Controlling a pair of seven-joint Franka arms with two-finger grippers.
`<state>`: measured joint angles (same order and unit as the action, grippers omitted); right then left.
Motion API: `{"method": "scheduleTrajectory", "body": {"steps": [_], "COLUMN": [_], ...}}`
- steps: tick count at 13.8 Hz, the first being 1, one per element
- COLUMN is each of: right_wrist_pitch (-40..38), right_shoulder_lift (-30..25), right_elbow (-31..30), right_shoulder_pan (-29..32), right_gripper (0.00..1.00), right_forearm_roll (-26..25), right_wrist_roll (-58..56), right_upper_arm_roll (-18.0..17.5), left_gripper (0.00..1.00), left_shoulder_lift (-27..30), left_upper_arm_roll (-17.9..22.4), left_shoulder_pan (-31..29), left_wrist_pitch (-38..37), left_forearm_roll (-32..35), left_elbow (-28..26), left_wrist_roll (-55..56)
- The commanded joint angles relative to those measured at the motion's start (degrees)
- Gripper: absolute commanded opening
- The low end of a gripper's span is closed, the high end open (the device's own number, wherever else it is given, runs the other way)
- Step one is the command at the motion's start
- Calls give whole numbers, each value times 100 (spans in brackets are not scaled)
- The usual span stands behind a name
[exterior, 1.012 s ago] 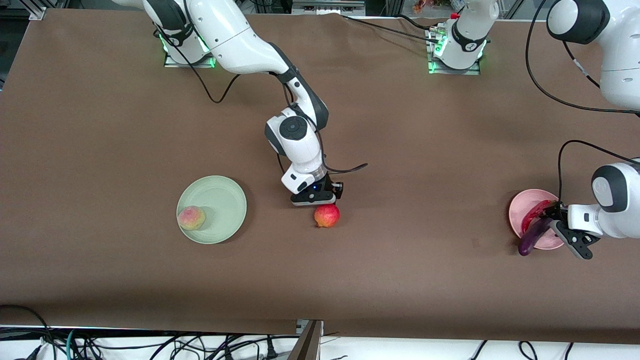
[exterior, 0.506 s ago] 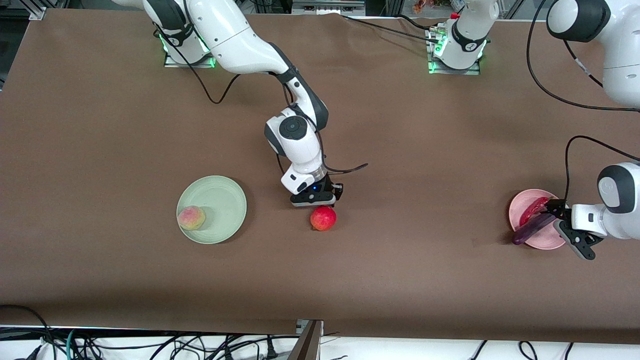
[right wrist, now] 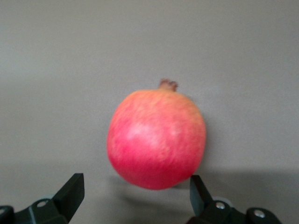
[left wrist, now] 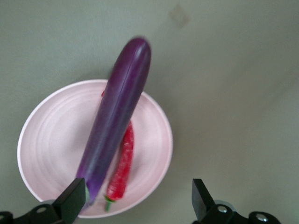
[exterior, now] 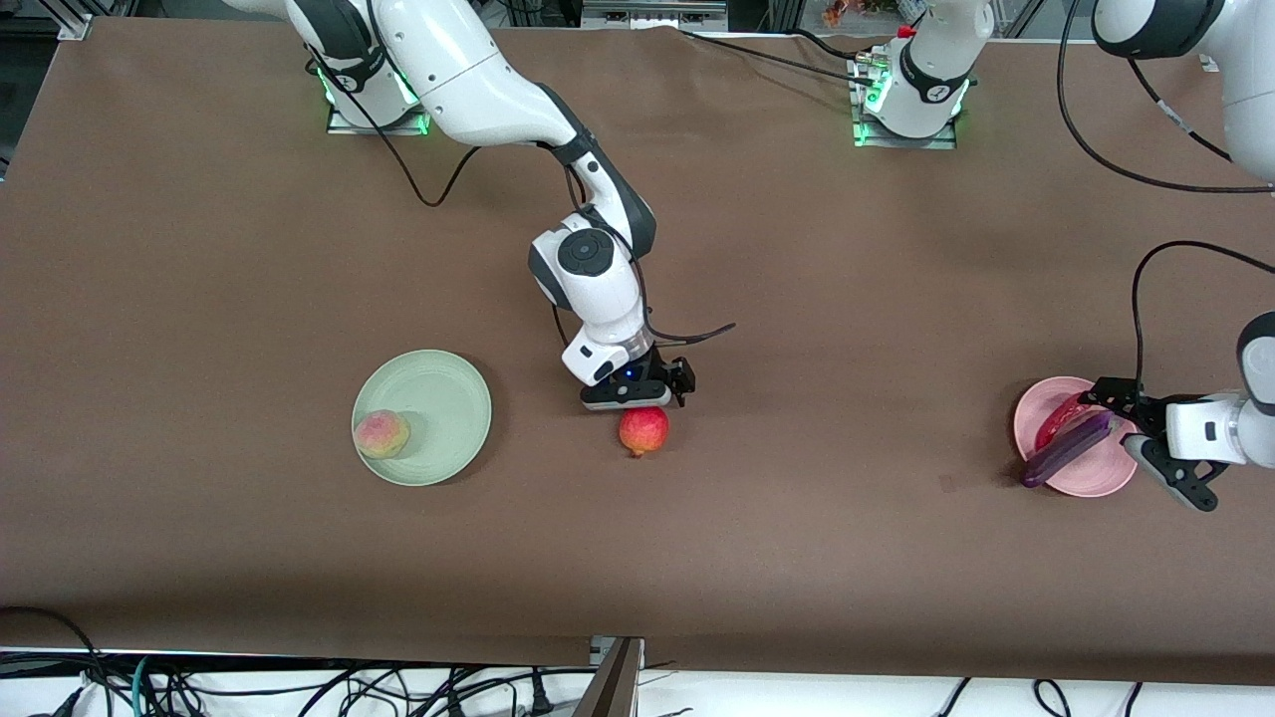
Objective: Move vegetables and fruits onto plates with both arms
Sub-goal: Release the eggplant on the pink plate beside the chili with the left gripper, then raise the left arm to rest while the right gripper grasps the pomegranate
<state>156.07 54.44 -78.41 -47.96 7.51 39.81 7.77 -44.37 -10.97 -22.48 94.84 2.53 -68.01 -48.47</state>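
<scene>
The purple eggplant (exterior: pixel 1064 453) (left wrist: pixel 117 116) lies across the pink plate (exterior: pixel 1106 480) (left wrist: pixel 46 140), one end overhanging the rim, with the red chili (exterior: pixel 1054 423) (left wrist: pixel 122 161) beside it on the plate. My left gripper (exterior: pixel 1118 422) (left wrist: pixel 138 198) hangs open at the plate's edge, holding nothing. The red-orange pomegranate (exterior: pixel 643 430) (right wrist: pixel 156 140) sits on the table mid-way along it. My right gripper (exterior: pixel 637 396) (right wrist: pixel 135 189) is open just above it, fingers apart on either side. The peach (exterior: pixel 381 434) rests on the green plate (exterior: pixel 443 398).
The brown cloth covers the whole table. Both arm bases (exterior: pixel 374 100) (exterior: pixel 911 105) stand along the edge farthest from the front camera. Cables (exterior: pixel 299 687) hang below the nearest edge.
My left gripper let go of the eggplant, which settled onto the pink plate, and drew back toward its end of the table. My right gripper opened over the pomegranate, which shifted slightly.
</scene>
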Motion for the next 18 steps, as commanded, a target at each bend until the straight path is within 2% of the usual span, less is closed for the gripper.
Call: {"method": "scheduleTrajectory", "body": {"steps": [1,6,8,11,13,16,18], "right_wrist_pitch": [177,354,398,696,933,1075,1075], "right_shoulder_lift": [6,49,58,137,225,304,304], "right_elbow": [54,54,54,45,45,45,45], "right_shoulder_pan": [-12,-3,-12,-12,-3,-3,-3], "right_gripper": [100,100,100,100,100,97,42], "right_forearm_roll": [-101,-110,-110,-180,-180,-180,-180], "right_wrist_roll": [88,79,79,70,70,70,35], "right_upper_arm_roll": [119,199,260,260,269,269,269], "left_gripper": [100,100,100,100,100,100,100], "left_shoulder_lift": [751,2061,2527,3292,3364,3347,3347], "left_upper_arm_roll": [8,-132,-395,-800,-976,-1003,-1021], "left_shoulder_pan": [94,165,182,182,182,182,182], "left_wrist_pitch": [-500,-1897,-2284,-2392,-2400,-2269,-2172], "left_forearm_roll": [-138,-130,-51,99,99,90,81], "left_elbow": [-115,-116,-159,-650,-696,-818,-863], "left_wrist_roll": [844,2207,3067,3948,4265,4319,4319]}}
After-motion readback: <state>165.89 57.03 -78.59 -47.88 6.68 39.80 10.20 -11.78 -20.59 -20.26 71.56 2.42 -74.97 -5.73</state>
